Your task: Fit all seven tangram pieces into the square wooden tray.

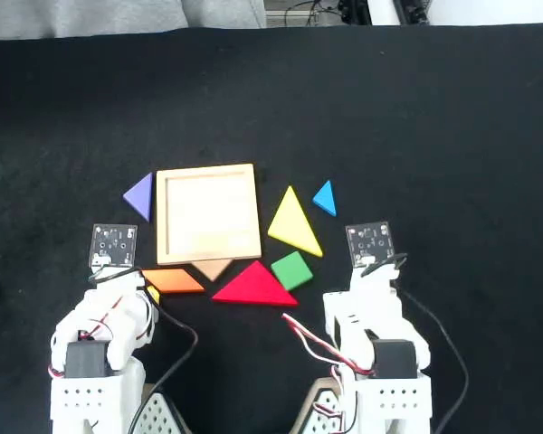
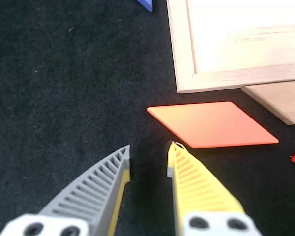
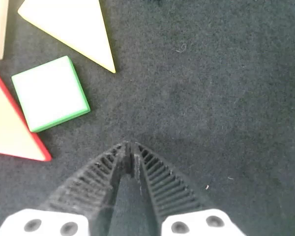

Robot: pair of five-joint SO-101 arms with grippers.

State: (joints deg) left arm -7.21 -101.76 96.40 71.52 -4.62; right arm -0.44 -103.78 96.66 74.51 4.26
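Black cloth [image 1: 416, 117] | left gripper [image 2: 150, 145] slightly parted (beside orange parallelogram [image 2: 214, 124]) | right gripper [image 3: 131, 144] closed

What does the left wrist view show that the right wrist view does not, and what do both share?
Left wrist view, not the right: the orange parallelogram, the tan triangle, a tip of the purple triangle, and the left gripper, open. Right wrist view, not the left: the yellow triangle, the green square, and the right gripper, shut. Both: the black cloth, the red triangle (a sliver in the left view), and probably the wooden tray, plain in the left view, a pale strip in the right.
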